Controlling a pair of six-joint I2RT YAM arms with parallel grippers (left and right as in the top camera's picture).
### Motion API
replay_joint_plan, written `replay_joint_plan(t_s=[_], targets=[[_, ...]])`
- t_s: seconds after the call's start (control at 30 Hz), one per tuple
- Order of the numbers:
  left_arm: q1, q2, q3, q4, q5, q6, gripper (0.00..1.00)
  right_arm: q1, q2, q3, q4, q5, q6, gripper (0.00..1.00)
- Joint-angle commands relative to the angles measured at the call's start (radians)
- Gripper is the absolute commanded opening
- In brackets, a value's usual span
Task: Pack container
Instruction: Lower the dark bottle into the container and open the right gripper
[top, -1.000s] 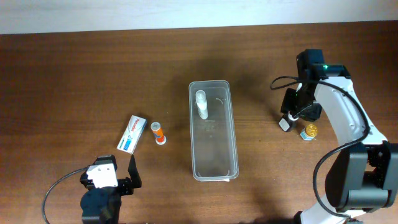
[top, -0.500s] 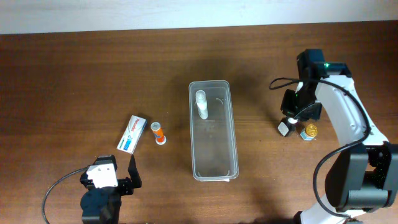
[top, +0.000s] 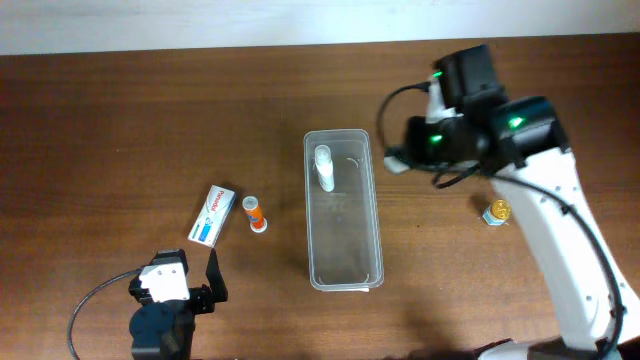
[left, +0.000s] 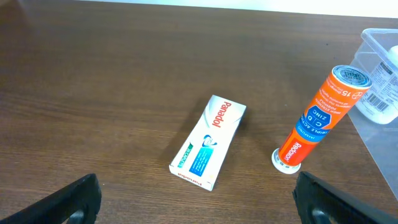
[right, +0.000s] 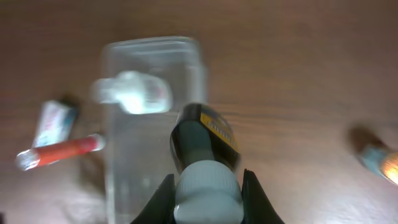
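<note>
The clear container (top: 309, 215) lies lengthwise at the table's middle, with a white bottle (top: 323, 168) inside its far end. My right gripper (top: 403, 161) is shut on a dark bottle with a white cap (right: 202, 140) and holds it in the air just right of the container's far end. In the right wrist view the gripper (right: 206, 190) hovers above the container (right: 152, 45), beside the white bottle (right: 134, 93). My left gripper (top: 188, 275) is open and empty at the near left; its fingers (left: 202, 208) frame bare table.
A white-and-blue Panadol box (top: 212, 215) (left: 208, 142) and an orange tube (top: 256, 213) (left: 317, 115) lie left of the container. A small gold-capped item (top: 497, 211) sits at the right. The container's corner (left: 379, 40) shows in the left wrist view.
My right gripper lifted the dark bottle from beside the gold-capped item and carried it left and up towards the container's far end. The left arm has not moved.
</note>
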Motion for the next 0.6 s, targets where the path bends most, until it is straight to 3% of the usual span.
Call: replay_joint_plan(t_s=[0.0,0.2,0.57], targets=[[-0.004,-0.009,-0.001,0.005,0.014,0.015,0.99,0.088,0.023,0.009,0.040,0.039,0.031,0.12],[-0.004,-0.009,-0.001,0.005,0.014,0.015,0.99,0.165,0.147,0.003,0.099,0.109,0.090,0.12],[-0.004,-0.009,-0.001,0.005,0.014,0.015,0.99,0.158,0.375,0.003,0.227,0.142,0.119,0.12]])
